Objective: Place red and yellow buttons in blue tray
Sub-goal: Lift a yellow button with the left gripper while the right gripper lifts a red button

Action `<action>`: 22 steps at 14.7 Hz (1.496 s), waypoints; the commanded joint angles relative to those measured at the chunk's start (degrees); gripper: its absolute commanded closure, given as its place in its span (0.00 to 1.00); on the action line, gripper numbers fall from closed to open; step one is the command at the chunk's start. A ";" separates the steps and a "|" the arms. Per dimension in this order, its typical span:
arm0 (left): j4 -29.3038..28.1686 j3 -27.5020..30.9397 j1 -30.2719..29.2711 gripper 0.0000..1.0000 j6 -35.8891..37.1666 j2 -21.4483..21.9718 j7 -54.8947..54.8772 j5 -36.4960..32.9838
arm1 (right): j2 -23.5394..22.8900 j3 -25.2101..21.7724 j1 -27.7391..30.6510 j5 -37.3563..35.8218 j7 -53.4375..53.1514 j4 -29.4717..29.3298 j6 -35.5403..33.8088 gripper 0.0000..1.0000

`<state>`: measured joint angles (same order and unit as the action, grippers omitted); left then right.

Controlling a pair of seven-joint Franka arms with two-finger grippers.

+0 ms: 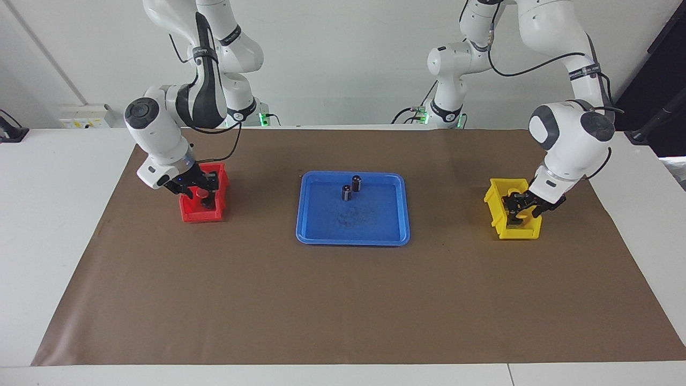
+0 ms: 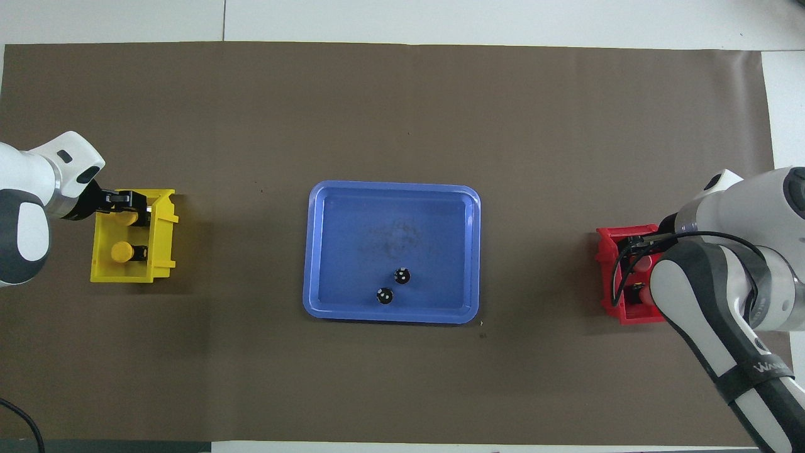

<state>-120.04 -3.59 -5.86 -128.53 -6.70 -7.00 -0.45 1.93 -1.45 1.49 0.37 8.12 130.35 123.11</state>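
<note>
- The left tool [image 1: 517,210] is down inside the yellow bin [image 2: 160,234], its fingers around a yellow button [image 2: 127,217]; whether they grip it I cannot tell.
- A second yellow button [image 2: 121,252] sits just beside that tool.
- The right tool [image 1: 199,194] reaches into the red bin [image 1: 188,213] at a red button [image 1: 206,203]; grip unclear.
- From either tool the blue tray [image 1: 308,214] lies inward, mid-bench, holding two dark cylinders [image 1: 351,188].
</note>
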 commanded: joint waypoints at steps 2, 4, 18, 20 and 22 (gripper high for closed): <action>-2.83 -0.28 -0.64 0.33 -1.64 1.25 -0.47 -0.95 | 2.20 0.31 1.15 -0.28 3.04 3.06 1.95 0.38; -2.66 -0.28 -0.64 0.43 -1.64 1.17 -0.30 -0.95 | 2.29 0.31 1.85 -0.28 3.30 3.94 2.66 0.38; 17.56 -0.71 14.10 0.99 17.70 0.37 23.04 -3.24 | 1.76 0.40 1.50 -0.46 4.36 2.47 2.59 0.87; 17.03 -0.80 20.07 0.99 16.12 0.11 31.56 -2.27 | -0.25 0.40 1.68 -0.81 5.32 -5.58 -7.13 0.87; 16.68 -0.72 25.53 0.99 14.36 -0.50 36.33 1.23 | -1.49 0.40 1.59 -0.90 5.59 -13.16 -14.97 0.87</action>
<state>-102.94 -5.20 15.33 -112.31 -6.61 24.98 -1.10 2.46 -1.21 2.79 0.11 12.14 125.70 115.62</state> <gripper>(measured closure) 0.590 0.586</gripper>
